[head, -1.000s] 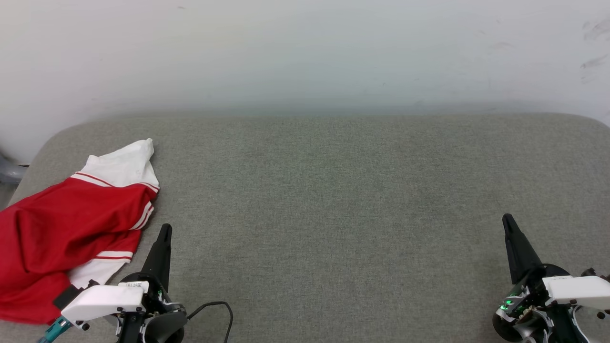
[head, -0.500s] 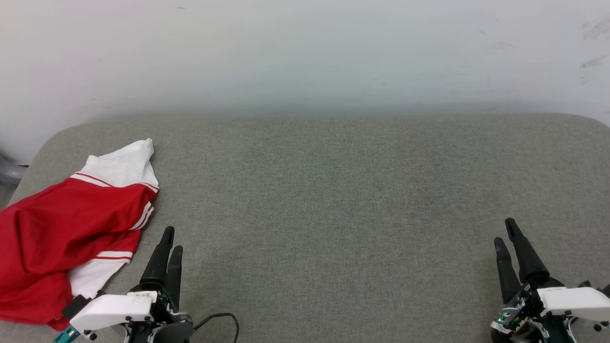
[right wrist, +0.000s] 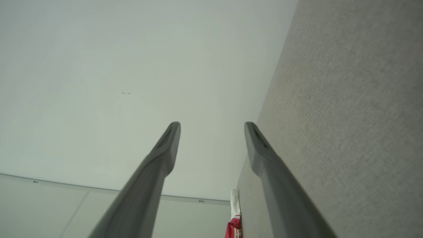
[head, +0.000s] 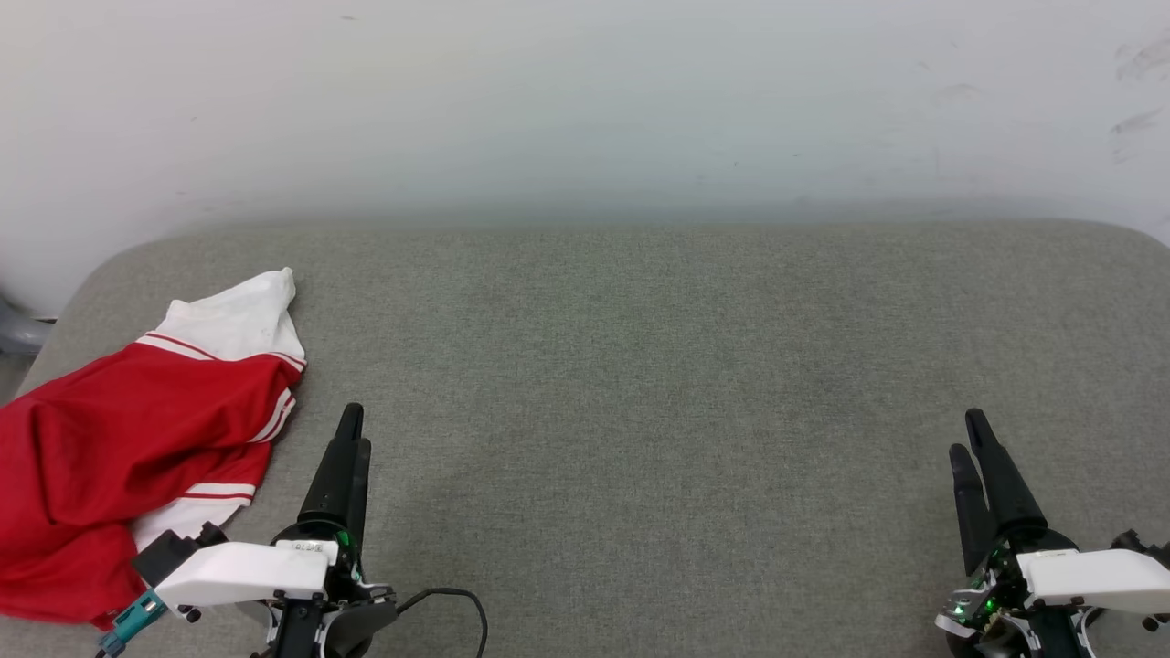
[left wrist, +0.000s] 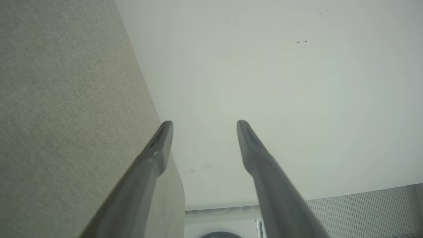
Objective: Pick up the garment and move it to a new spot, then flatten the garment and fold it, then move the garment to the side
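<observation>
Both empty, fingers apart, the left gripper (head: 356,429) and right gripper (head: 965,433) hover over a grey cushion (head: 640,366), the crumpled garment (head: 137,429) beside the left.

A grey woven cushion (head: 640,384) with rounded corners spreads across the head view from 9 o'clock through 6 to 3 o'clock. Behind its far edge, from 10 round to 2 o'clock, rises a pale wall (head: 585,100), with dark scuff marks (head: 1138,119) at 2 o'clock. A grey curved object (head: 14,334) pokes in at 9 o'clock, just beside the cushion's corner. In the left wrist view a ribbed pale panel (left wrist: 363,208) lies at 5 o'clock and a dark round shape (left wrist: 220,235) at 6.
</observation>
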